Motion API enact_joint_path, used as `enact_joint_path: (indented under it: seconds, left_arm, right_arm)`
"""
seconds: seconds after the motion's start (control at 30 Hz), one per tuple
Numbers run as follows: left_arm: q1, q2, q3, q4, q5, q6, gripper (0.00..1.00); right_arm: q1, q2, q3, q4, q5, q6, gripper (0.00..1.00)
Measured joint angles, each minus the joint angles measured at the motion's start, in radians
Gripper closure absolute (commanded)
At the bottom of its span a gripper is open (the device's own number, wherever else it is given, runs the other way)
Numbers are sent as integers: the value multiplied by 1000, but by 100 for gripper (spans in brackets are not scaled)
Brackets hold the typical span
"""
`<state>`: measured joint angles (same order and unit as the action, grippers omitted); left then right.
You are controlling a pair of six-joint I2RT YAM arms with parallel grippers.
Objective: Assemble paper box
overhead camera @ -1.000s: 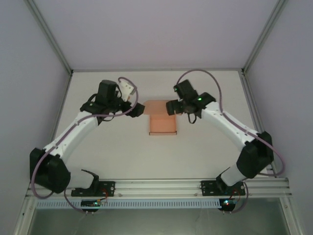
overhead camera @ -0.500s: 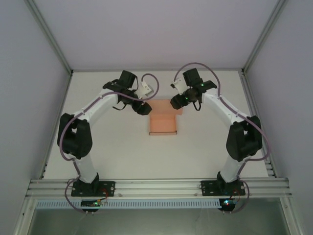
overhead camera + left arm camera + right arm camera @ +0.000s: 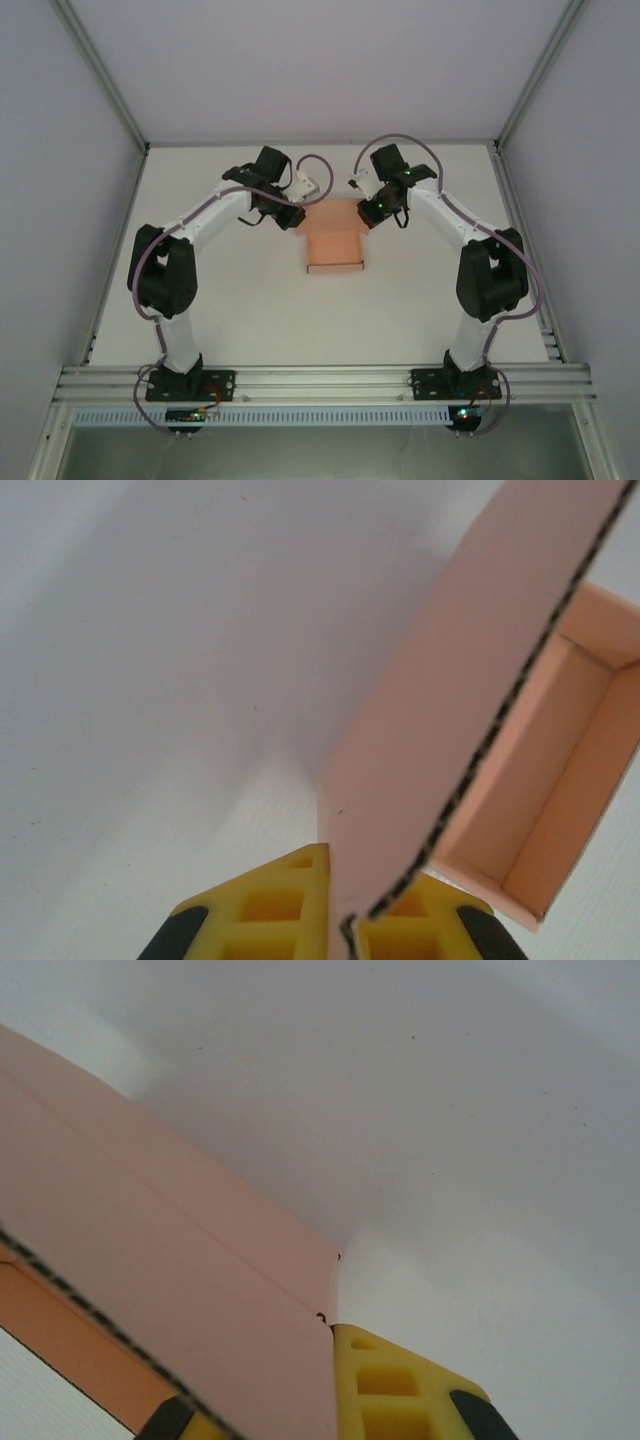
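1. Paper box [image 3: 334,252]: salmon-pink card, mid-counter [image 3: 250,310], between the two arms. Tray part rests on the counter, open side up. Its inside walls show in the left wrist view [image 3: 560,760].
2. Far flap [image 3: 333,213]: joined to the tray's far side and lifted off the counter. Its corrugated cut edge is visible in both wrist views [image 3: 430,700] [image 3: 150,1260].
3. Left jaws: narrow, closed on the flap's left corner. The card edge passes between the yellow fingers [image 3: 270,915].
4. Right jaws: narrow, closed on the flap's right corner. One yellow finger [image 3: 400,1390] lies against the card; the other is mostly hidden behind it.
5. Both wrists are near the box's far end, one on each side.
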<state>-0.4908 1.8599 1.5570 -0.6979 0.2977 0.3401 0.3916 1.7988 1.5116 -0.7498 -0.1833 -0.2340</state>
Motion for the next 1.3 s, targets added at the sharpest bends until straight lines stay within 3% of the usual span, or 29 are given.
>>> enact_joint_path:
  seconds: [0.13, 0.6, 0.97, 1.3]
  left_arm:
    - [-8, 0, 0, 47, -60, -103, 100]
    - [-39, -23, -26, 277, -188, -626, 100]
    - [-55, -18, -81, 398, -293, -849, 100]
    - [-73, 17, -174, 528, -344, -900, 100]
  right_arm:
    - [20, -13, -15, 45, 45, 99, 100]
    - [98, -89, -94, 301, 273, 693, 100]
    - [143, -40, -102, 382, 350, 824, 100]
    - [145, 14, -132, 428, 364, 845, 100]
